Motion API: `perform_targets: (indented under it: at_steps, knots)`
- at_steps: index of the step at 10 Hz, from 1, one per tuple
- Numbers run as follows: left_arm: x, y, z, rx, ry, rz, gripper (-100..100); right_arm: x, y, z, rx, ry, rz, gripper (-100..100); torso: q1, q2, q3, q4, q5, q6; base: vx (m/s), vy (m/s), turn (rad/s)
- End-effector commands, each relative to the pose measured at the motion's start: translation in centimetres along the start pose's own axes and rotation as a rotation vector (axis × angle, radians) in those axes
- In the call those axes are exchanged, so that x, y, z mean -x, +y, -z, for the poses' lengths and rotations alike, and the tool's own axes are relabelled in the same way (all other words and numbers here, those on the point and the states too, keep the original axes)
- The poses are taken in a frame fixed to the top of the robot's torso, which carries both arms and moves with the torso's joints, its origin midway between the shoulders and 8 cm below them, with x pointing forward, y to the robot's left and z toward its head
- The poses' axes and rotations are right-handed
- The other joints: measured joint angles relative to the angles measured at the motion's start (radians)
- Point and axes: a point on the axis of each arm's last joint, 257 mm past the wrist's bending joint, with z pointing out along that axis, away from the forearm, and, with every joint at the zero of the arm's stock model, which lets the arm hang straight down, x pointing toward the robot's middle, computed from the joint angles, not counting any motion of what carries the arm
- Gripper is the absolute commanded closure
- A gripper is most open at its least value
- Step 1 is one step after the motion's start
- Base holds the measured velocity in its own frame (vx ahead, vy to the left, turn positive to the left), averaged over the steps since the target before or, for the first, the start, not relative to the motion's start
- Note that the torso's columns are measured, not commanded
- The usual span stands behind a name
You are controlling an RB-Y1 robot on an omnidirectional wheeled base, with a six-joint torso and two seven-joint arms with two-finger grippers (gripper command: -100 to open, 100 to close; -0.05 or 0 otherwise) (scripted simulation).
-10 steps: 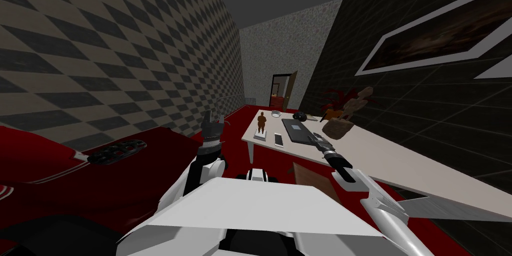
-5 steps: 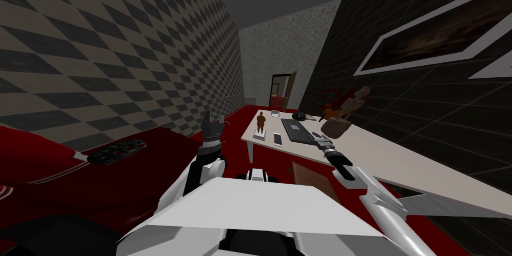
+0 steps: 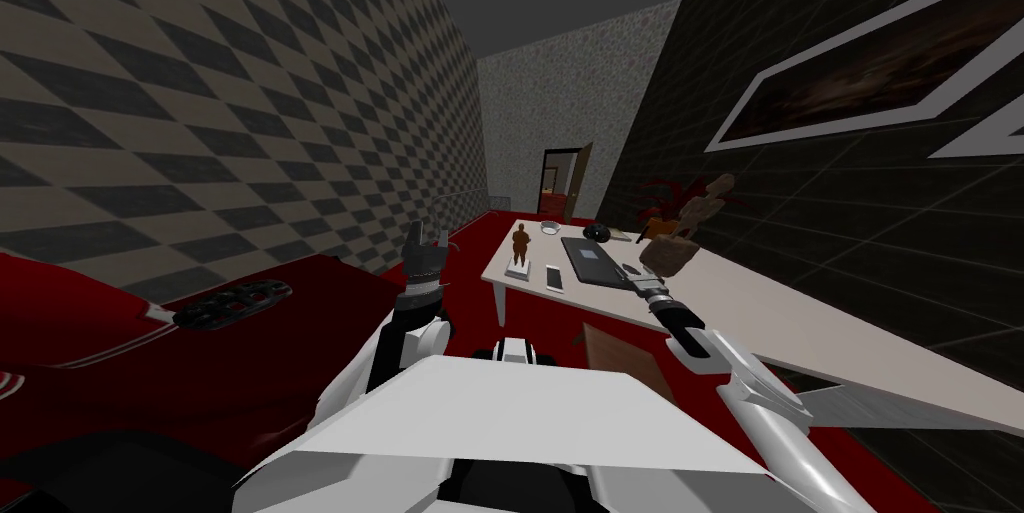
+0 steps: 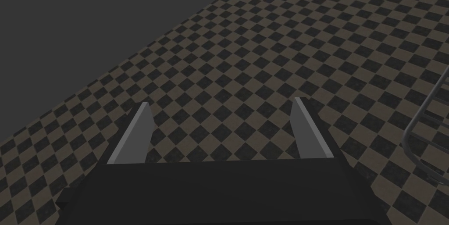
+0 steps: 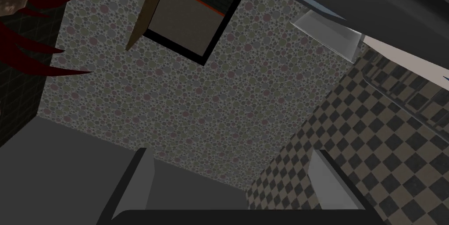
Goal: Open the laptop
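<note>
– Laptop (image 3: 592, 262): where is it found in the head view?
– It is seen just right of the frame's centre, lying shut and flat as a dark slab on the white table (image 3: 760, 312). A phone (image 3: 556, 279) is laid just left of it, and a brown figurine (image 3: 520, 247) is set further left. The right gripper (image 3: 632, 275) is held at the laptop's near right corner. Whether it touches cannot be told. The left gripper (image 3: 425, 237) is raised left of centre, well apart from the table.
– What is shown in the left wrist view?
– Its fingers (image 4: 131, 141) are spread wide, about a third of the frame apart. Nothing is held between them, and a checkered wall is seen beyond.
– And in the right wrist view?
– The fingers (image 5: 324, 183) are likewise parted wide, and nothing is gripped. A pebbled wall and a doorway are seen past them. The laptop cannot be made out with certainty there.
</note>
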Motion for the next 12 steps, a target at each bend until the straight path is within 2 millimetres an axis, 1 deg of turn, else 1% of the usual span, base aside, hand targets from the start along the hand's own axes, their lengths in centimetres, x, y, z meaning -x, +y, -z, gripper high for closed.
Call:
perform_targets:
  at_steps: [1,2,5,6,8,9,11,12]
  knots:
    - [0.0,0.0,0.0,0.000,0.000,0.000,0,0.6,-0.2,-0.4,0.007,-0.015,0.113,-100,0.000,0.000,0.000,0.000,0.000,0.000,-0.012,-0.010,-0.010]
    - [0.0,0.0,0.0,0.000,0.000,0.000,0,0.6,-0.2,-0.4,0.007,-0.015,0.119,-100,0.000,0.000,0.000,0.000,0.000,0.000,-0.008,-0.010,-0.002]
    - [0.0,0.0,0.0,0.000,0.000,0.000,0,1.2,-0.4,-1.0,0.015,-0.030,0.260,-100,0.000,0.000,0.000,0.000,0.000,0.000,-0.008,-0.013,-0.008]
    - [0.0,0.0,0.0,0.000,0.000,0.000,0,1.2,-0.4,-1.0,0.015,-0.030,0.273,-100,0.000,0.000,0.000,0.000,0.000,0.000,-0.010,-0.012,-0.002]
    - [0.0,0.0,0.0,0.000,0.000,0.000,0,1.3,-0.4,-1.3,0.021,-0.035,0.366,-100,0.000,0.000,0.000,0.000,0.000,0.000,-0.010,-0.014,-0.007]
    - [0.0,0.0,0.0,0.000,0.000,0.000,0,1.3,-0.4,-1.3,0.021,-0.035,0.373,-100,0.000,0.000,0.000,0.000,0.000,0.000,-0.007,-0.011,-0.002]
    - [0.0,0.0,0.0,0.000,0.000,0.000,0,1.2,-0.3,-1.7,0.028,-0.037,0.462,-100,0.000,0.000,0.000,0.000,0.000,0.000,-0.008,-0.010,-0.008]
    - [0.0,0.0,0.0,0.000,0.000,0.000,0,1.2,-0.3,-1.7,0.028,-0.037,0.470,-100,0.000,0.000,0.000,0.000,0.000,0.000,-0.007,-0.010,-0.003]
